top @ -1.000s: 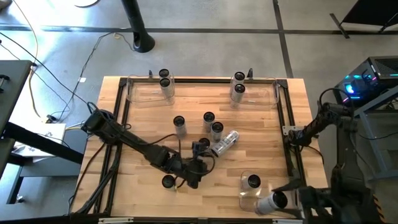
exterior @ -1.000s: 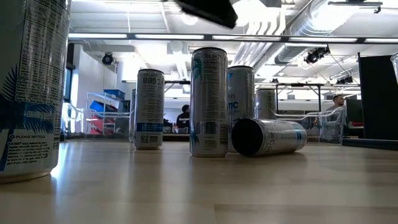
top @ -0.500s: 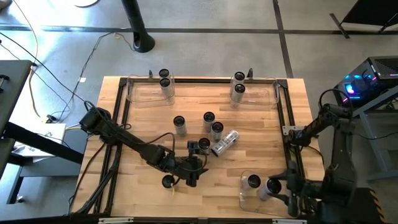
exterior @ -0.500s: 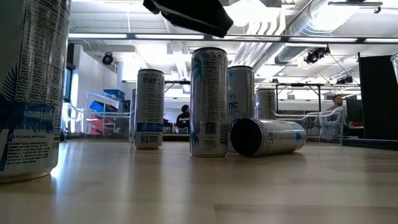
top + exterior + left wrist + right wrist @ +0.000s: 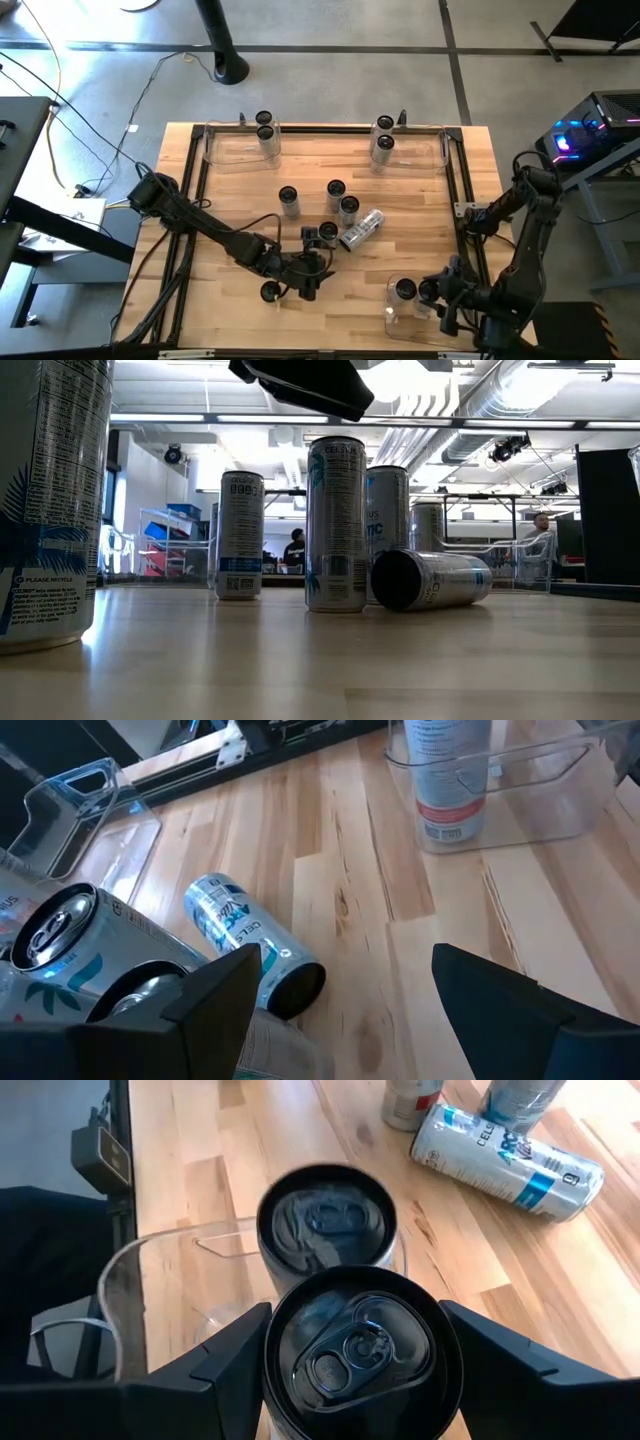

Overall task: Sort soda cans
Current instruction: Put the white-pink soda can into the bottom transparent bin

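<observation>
Soda cans with dark tops stand around the table. Several are upright mid-table [image 5: 335,188], and one lies on its side [image 5: 362,228] [image 5: 255,955]. One stands near the front [image 5: 270,291]. Two more stand in each of the far clear bins [image 5: 265,132] [image 5: 383,142]. My left gripper [image 5: 318,250] [image 5: 347,960] hovers open above the table, beside the upright cans, with the fallen can a little ahead of it. My right gripper [image 5: 432,295] is shut on a can [image 5: 350,1350] at the near right bin [image 5: 392,318]. It holds the can next to another can [image 5: 405,290] standing in that bin. My right gripper pinches the can's upper wall [image 5: 275,1380] just under the rim, one finger on each side. The fingers slant down from the table's near right side. The can is upright, top up, within the bin's outline. The can and gripper hide whether its base rests on the bin floor.
A black frame rail [image 5: 455,190] runs around the work area. Cables trail along the left arm [image 5: 200,225]. The far bins hold free room beside their cans [image 5: 320,150]. Bare wood lies between the fallen can and the near right bin [image 5: 370,270].
My right gripper has come down and moved from the near edge toward the near right bin with its can. The can has turned from tipped over to upright and now stands beside the can in the bin.
</observation>
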Robot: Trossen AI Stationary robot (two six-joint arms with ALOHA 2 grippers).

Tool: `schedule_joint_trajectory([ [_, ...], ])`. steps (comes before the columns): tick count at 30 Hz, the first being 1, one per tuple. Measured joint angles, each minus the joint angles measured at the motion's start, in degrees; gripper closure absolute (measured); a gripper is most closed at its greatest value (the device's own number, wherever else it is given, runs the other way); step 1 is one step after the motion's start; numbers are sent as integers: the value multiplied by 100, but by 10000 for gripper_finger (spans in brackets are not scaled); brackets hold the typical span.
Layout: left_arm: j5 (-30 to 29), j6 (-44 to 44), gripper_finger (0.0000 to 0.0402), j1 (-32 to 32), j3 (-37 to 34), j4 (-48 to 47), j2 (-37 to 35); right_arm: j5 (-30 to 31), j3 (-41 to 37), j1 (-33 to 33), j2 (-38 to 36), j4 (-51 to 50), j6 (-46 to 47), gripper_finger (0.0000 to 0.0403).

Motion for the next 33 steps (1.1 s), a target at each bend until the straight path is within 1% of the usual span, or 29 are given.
schedule_joint_trajectory([
  [7,0,-44,113,0,0,1,0,246,-323,149,0,366,36,165],
  [10,0,-63,113,0,0,-3,0,459,-418,293,0,489,103,165],
  [18,0,-66,113,0,0,4,0,595,-826,468,-22,1000,96,165],
  [25,2,-167,113,0,0,2,2,485,-740,463,-17,847,-28,165],
  [33,2,-255,113,0,0,2,7,705,-688,466,5,463,-44,165],
])
